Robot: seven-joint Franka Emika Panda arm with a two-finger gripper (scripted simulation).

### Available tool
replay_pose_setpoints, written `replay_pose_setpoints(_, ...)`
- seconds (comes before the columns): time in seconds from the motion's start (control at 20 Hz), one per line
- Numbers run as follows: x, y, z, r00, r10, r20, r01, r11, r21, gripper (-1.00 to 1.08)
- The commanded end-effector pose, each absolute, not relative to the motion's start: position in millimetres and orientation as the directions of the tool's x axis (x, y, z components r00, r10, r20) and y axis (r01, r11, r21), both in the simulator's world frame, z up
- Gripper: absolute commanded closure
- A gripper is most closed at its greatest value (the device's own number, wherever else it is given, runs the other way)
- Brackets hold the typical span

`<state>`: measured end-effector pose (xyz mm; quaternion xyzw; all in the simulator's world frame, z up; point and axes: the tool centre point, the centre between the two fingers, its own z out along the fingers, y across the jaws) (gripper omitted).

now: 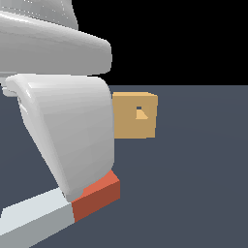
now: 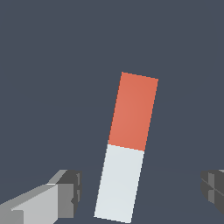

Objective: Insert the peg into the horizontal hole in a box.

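The peg [image 2: 126,148] lies flat on the dark floor, one half red-orange and one half pale white-grey. In the wrist view my gripper [image 2: 140,190] hangs above its white half, open, with one fingertip [image 2: 70,189] on each side and clear gaps to the bar. In the exterior view the arm's white body hides a small part of the peg [image 1: 94,193]; much of each half shows. The tan box [image 1: 135,116] stands upright farther back, its small square hole [image 1: 140,113] facing the camera. The gripper itself is hidden in that view.
The arm's large white links [image 1: 63,121] fill the exterior view's left and reach the box's near edge. Dark grey floor [image 1: 193,184] spreads around the peg and box.
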<state>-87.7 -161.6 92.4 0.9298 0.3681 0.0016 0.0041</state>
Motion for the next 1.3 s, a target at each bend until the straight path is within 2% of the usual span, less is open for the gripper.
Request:
replay_pose_setpoints(0.0,-102.0,-169.9,84.1,0.778,0.629,0.000,0.629,-0.778,0.006,-0.92)
replay_pose_setpoints(0.4,-126.5,-180.1,70.5,0.845,0.535,-0.001,0.535,-0.845,0.001,-0.92)
replay_pose_setpoints(0.8,-126.9,-180.0,65.5,0.845,0.535,-0.001,0.535,-0.845,0.000,-0.92)
replay_pose_setpoints(1.25,-127.8,-179.4,29.3,0.846,0.533,0.000,0.533,-0.846,0.000,-0.92)
